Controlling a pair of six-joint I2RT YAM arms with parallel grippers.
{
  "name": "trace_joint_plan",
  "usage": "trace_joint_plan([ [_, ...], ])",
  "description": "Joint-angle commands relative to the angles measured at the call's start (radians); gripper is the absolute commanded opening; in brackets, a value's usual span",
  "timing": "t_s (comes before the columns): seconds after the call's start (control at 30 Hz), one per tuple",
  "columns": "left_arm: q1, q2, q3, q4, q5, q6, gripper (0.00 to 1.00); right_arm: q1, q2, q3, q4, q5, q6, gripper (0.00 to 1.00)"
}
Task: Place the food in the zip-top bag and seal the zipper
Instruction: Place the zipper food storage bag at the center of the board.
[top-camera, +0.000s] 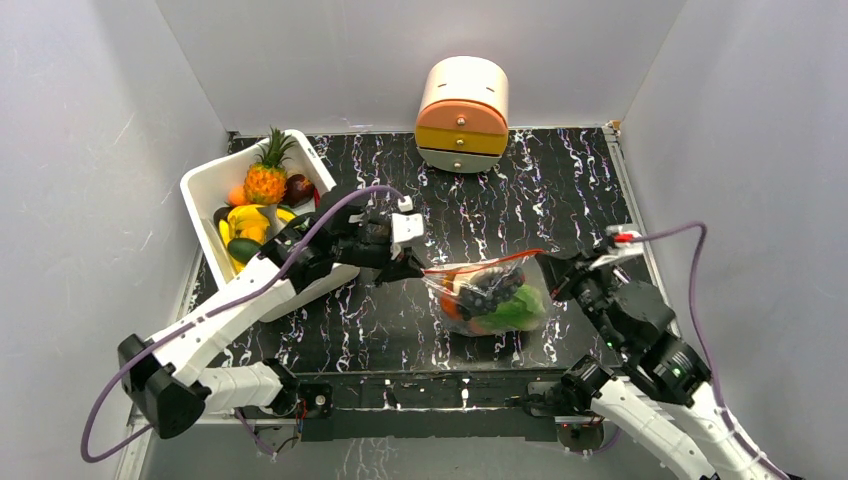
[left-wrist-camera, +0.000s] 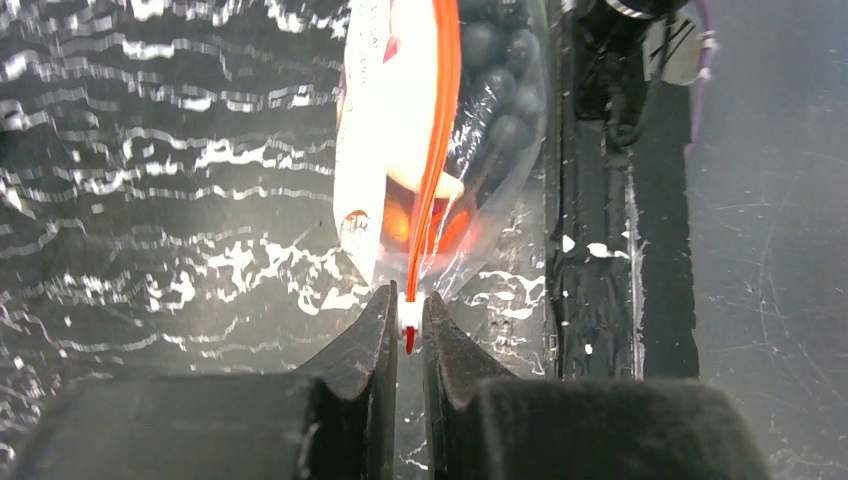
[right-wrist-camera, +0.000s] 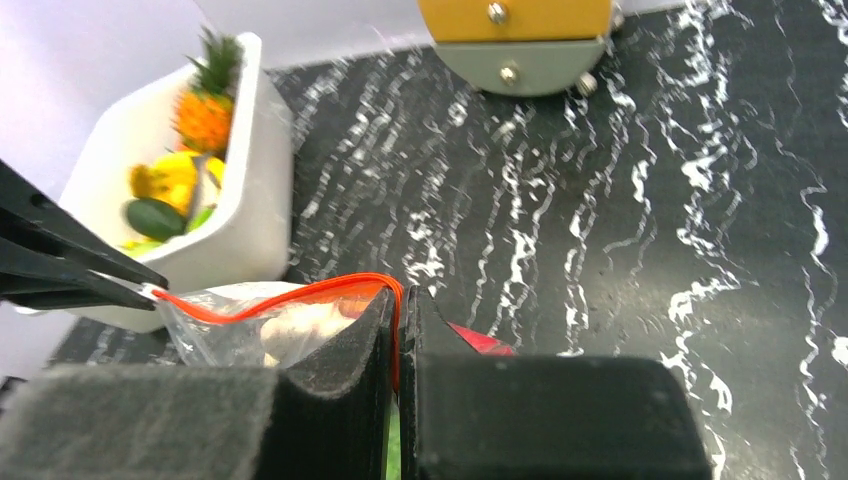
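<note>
The clear zip-top bag (top-camera: 495, 298) hangs over the table's middle and holds the pale green cabbage (top-camera: 522, 308), dark grapes (top-camera: 488, 285) and an orange-red fruit (top-camera: 452, 308). Its red-orange zipper (top-camera: 485, 262) is stretched between both grippers. My left gripper (top-camera: 412, 268) is shut on the white slider (left-wrist-camera: 409, 315) at the zipper's (left-wrist-camera: 432, 170) left end. My right gripper (top-camera: 552, 268) is shut on the zipper's right end (right-wrist-camera: 330, 290). In the right wrist view the strip runs into the shut jaws of that gripper (right-wrist-camera: 398, 305). No chilli is clearly visible.
A white tub (top-camera: 205, 185) with a pineapple and other toy produce stands at the back left, close behind my left arm. A round orange-and-yellow drawer unit (top-camera: 462, 112) stands at the back wall. Grey walls close in the left, right and back.
</note>
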Motion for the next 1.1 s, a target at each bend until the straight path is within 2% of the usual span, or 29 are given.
trace_joint_plan([
  [0.0,0.018,0.071,-0.008,0.028,-0.143,-0.096,0.0,-0.007,0.153,-0.016,0.078,0.098,-0.015,0.0],
  [0.13,0.027,0.137,0.001,0.087,-0.27,-0.14,0.0,-0.007,0.295,-0.018,0.121,0.172,-0.033,0.0],
  [0.3,0.032,0.21,0.068,0.064,-0.296,-0.147,0.01,-0.012,0.428,-0.018,0.239,0.221,-0.083,0.0],
  [0.37,0.032,0.211,0.069,0.072,-0.309,-0.155,0.1,-0.018,0.492,-0.02,0.273,0.267,-0.101,0.0],
  [0.43,0.032,0.211,0.045,0.123,-0.345,-0.161,0.28,-0.03,0.532,-0.046,0.365,0.315,-0.135,0.0],
  [0.5,0.032,0.196,0.005,0.194,-0.366,-0.172,0.4,-0.051,0.562,-0.058,0.436,0.292,-0.155,0.0],
  [0.57,0.032,0.172,-0.03,0.251,-0.366,-0.19,0.47,-0.066,0.586,-0.041,0.461,0.239,-0.155,0.03],
  [0.63,0.032,0.154,-0.044,0.273,-0.368,-0.202,0.48,-0.069,0.604,-0.019,0.456,0.214,-0.147,0.08],
  [0.67,0.032,0.149,-0.045,0.275,-0.377,-0.203,0.48,-0.068,0.607,-0.012,0.447,0.21,-0.14,0.13],
  [0.73,0.032,0.14,-0.046,0.279,-0.414,-0.204,0.52,-0.068,0.604,-0.003,0.426,0.211,-0.132,0.32],
  [0.8,0.032,0.129,-0.058,0.298,-0.474,-0.208,0.63,-0.069,0.589,0.008,0.405,0.212,-0.127,0.47],
  [0.97,0.032,0.082,-0.097,0.371,-0.589,-0.241,0.8,-0.069,0.534,0.08,0.327,0.132,-0.114,0.84],
  [1.0,0.032,0.072,-0.103,0.385,-0.607,-0.249,0.92,-0.068,0.519,0.092,0.309,0.115,-0.098,0.93],
  [1.03,0.032,0.063,-0.109,0.394,-0.621,-0.258,0.98,-0.068,0.504,0.103,0.29,0.103,-0.085,0.97],
  [1.07,0.032,0.057,-0.111,0.402,-0.641,-0.267,0.98,-0.068,0.491,0.116,0.264,0.093,-0.065,0.98],
])
